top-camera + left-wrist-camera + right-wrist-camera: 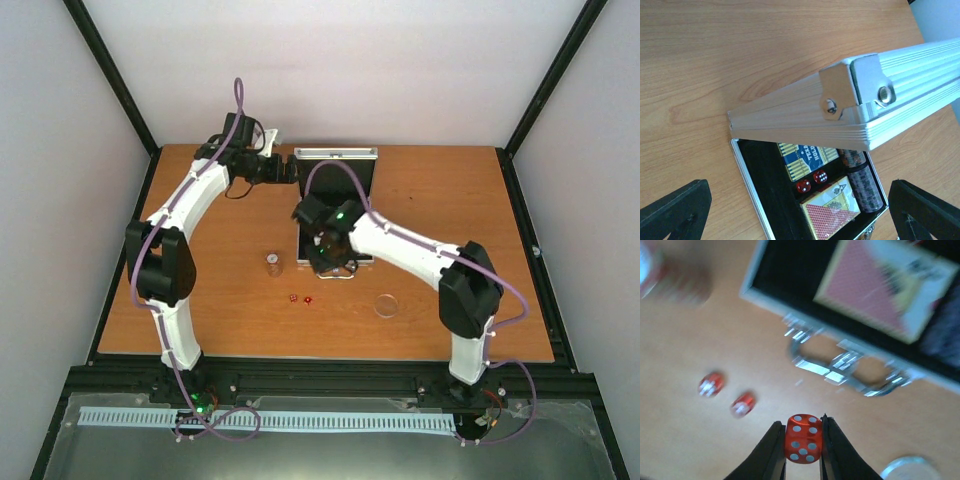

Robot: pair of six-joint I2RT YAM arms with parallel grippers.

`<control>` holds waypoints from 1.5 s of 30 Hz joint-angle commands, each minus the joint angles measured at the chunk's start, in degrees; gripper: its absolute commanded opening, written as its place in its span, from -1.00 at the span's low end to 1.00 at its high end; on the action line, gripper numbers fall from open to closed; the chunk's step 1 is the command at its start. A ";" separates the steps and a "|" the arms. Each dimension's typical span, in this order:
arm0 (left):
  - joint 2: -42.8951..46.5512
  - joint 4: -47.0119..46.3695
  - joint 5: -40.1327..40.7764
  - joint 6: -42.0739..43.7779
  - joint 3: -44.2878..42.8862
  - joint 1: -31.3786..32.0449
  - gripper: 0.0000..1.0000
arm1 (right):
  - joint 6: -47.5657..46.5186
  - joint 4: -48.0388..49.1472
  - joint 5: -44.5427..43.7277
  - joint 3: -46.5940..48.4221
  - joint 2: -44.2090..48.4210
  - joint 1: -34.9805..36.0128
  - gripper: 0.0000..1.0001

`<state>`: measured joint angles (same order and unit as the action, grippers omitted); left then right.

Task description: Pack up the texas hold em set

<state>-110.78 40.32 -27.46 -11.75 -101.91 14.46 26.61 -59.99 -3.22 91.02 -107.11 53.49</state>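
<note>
The silver case lies open at the table's back centre with its lid raised. Its black lining holds a blue deck, a red-backed deck, two red dice and chip stacks. My left gripper is open beside the lid's left end, touching nothing. Low over the table by the case handle, my right gripper is shut on a red die. Two more dice lie on the wood to its left.
A short chip stack stands left of the case front. The clear round disc lies on the table to the right of the loose dice. Black frame rails border the wooden table.
</note>
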 commanded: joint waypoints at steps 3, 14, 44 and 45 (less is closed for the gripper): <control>2.20 -0.75 -1.19 -0.59 -0.83 -0.48 1.00 | -8.02 4.27 -5.43 5.62 -4.76 -10.92 -0.88; 1.72 0.05 -0.47 0.06 -0.92 -0.48 1.00 | -14.10 10.55 -5.43 12.12 -16.45 -18.71 -0.92; -1.07 0.56 -0.07 0.43 -1.97 -0.47 1.00 | -14.66 12.95 -2.33 13.50 -23.95 -20.45 -0.68; -1.14 0.55 -0.13 0.45 -1.98 -0.53 0.99 | -14.66 12.70 -2.30 13.51 -23.87 -20.45 -0.62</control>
<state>-110.78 40.36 -27.44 -11.75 -101.93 14.46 12.14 -47.86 -6.68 103.66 -129.01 33.78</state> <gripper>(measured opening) 0.999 0.171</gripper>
